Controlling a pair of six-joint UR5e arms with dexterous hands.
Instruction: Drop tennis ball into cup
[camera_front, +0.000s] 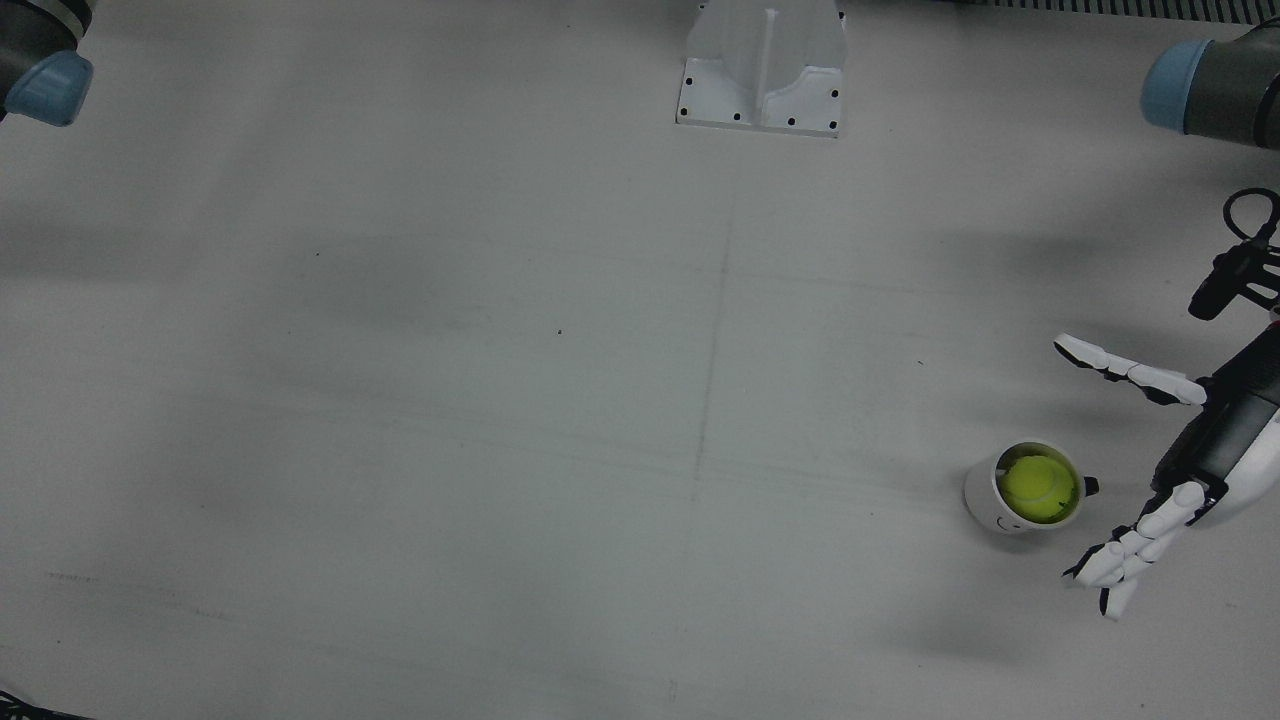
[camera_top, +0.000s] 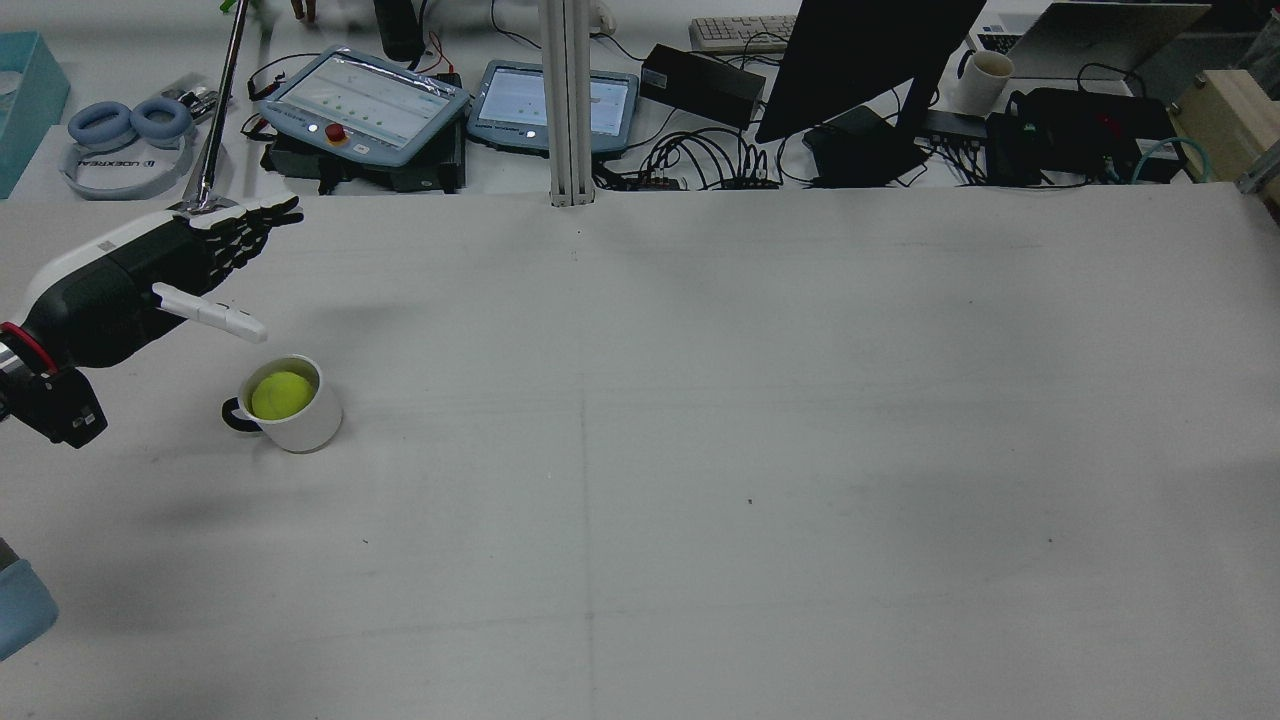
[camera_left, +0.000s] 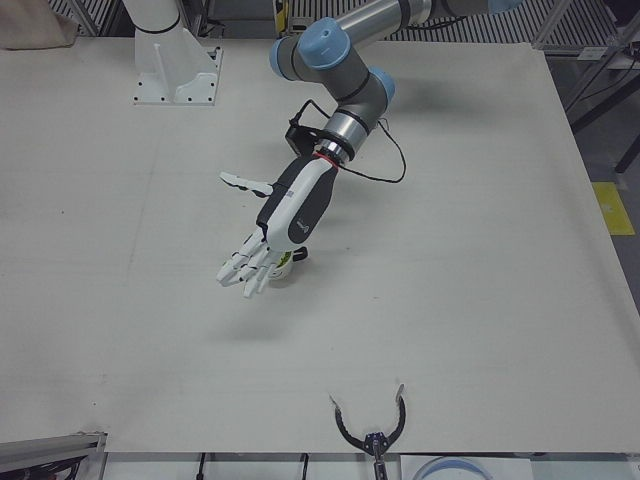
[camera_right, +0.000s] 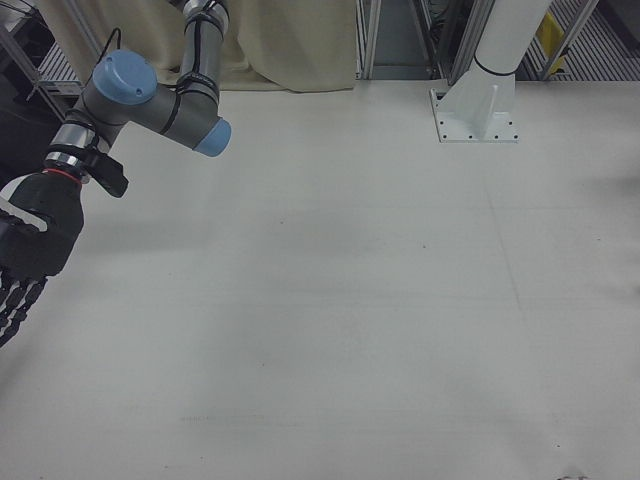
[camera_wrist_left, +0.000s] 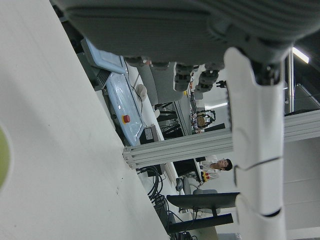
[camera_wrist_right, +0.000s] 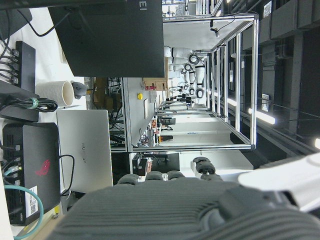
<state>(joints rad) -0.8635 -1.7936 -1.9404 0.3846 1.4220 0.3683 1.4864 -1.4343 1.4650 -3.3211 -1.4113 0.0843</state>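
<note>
A yellow-green tennis ball (camera_front: 1040, 487) lies inside a white cup (camera_front: 985, 500) with a dark handle, which stands upright on the table. They also show in the rear view, ball (camera_top: 281, 394) in cup (camera_top: 312, 422). My left hand (camera_front: 1200, 440) is open and empty, just beside and above the cup on its handle side, fingers spread; it also shows in the rear view (camera_top: 130, 285). In the left-front view the hand (camera_left: 285, 215) hides most of the cup. My right hand (camera_right: 25, 250) is open and empty at the far side of the table, fingers pointing down.
A white arm pedestal (camera_front: 762, 70) stands at the table's robot-side edge. Beyond the far edge in the rear view are teach pendants (camera_top: 365, 100), a monitor (camera_top: 860, 60), cables and a laptop. A small black clamp tool (camera_left: 370, 430) lies near the operators' edge.
</note>
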